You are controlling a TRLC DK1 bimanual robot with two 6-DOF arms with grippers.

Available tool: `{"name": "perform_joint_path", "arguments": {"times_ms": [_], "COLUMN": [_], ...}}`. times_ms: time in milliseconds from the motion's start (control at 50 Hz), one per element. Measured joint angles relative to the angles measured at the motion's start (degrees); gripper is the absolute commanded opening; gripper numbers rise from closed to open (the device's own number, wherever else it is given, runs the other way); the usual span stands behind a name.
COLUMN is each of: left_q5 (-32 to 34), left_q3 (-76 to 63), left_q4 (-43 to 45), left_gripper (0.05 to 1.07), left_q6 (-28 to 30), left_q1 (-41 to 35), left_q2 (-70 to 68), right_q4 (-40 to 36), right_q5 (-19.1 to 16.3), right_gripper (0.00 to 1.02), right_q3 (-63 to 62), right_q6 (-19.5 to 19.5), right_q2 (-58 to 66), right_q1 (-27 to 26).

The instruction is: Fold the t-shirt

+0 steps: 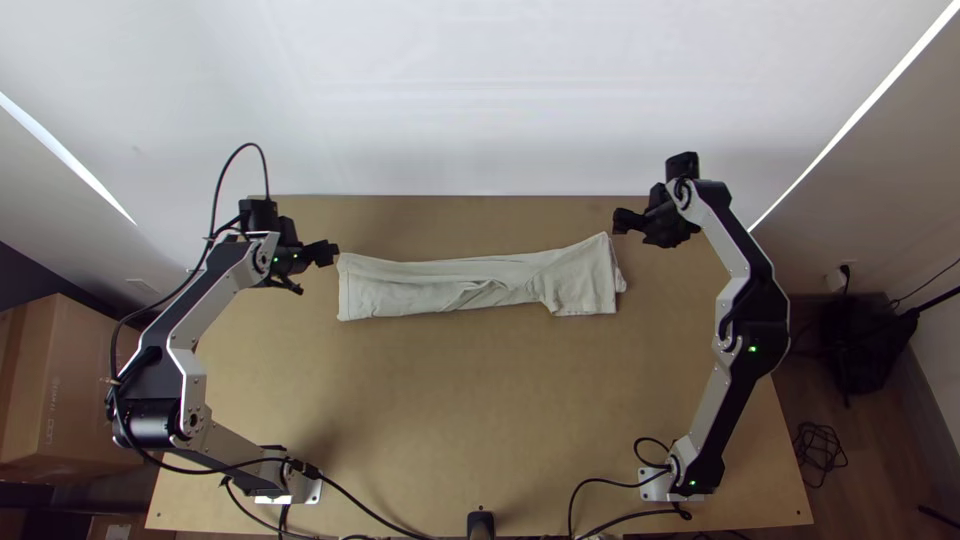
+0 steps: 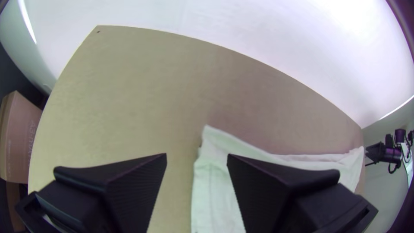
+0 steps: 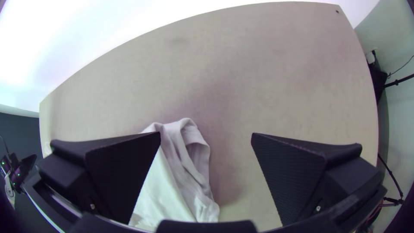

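Note:
The pale t-shirt lies folded into a long narrow strip across the table, its right end wider and slightly ruffled. At the strip's left end stands my left gripper; in the left wrist view that gripper is open, with an end of the shirt below and between its fingers. Near the shirt's upper right corner is my right gripper. In the right wrist view the right gripper stands wide open, the layered end of the shirt under it. Neither gripper holds cloth.
Bare wooden table extends on the near side of the shirt, with a white wall beyond the far edge. Black cables lie along the near edge. A cardboard box stands off the table at left.

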Motion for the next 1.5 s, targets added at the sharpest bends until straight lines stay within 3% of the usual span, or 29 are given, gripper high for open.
{"name": "perform_joint_path", "arguments": {"times_ms": [120,340,520,580,1180,1500], "left_q5": [2.2,25.4,30.5,32.1,32.8,31.0], "left_q3": [-3.3,-11.9,-14.8,-14.8,-14.8,-13.7], "left_q4": [-0.3,3.4,3.9,3.9,3.3,4.2], "left_gripper": [0.95,0.95,0.95,1.03,1.03,1.03], "left_q6": [-0.5,-2.8,-3.1,-3.1,1.8,2.1], "left_q1": [2.1,7.8,9.1,9.2,10.7,6.9], "left_q2": [-2.9,-8.8,-8.2,-7.9,2.2,4.7], "right_q4": [0.0,0.0,0.0,0.0,-0.1,0.0], "right_q5": [-0.1,-2.8,-4.4,-4.5,-4.8,-4.8], "right_gripper": [0.99,0.99,0.99,0.99,0.99,0.99], "right_q3": [-3.1,-9.1,-12.8,-13.6,-16.1,-16.2], "right_q6": [0.0,0.1,1.2,1.5,4.6,5.5], "right_q2": [-4.3,-12.5,-16.8,-17.7,-21.9,-22.8], "right_q1": [-1.5,-2.6,-2.2,-2.0,0.0,0.0]}}
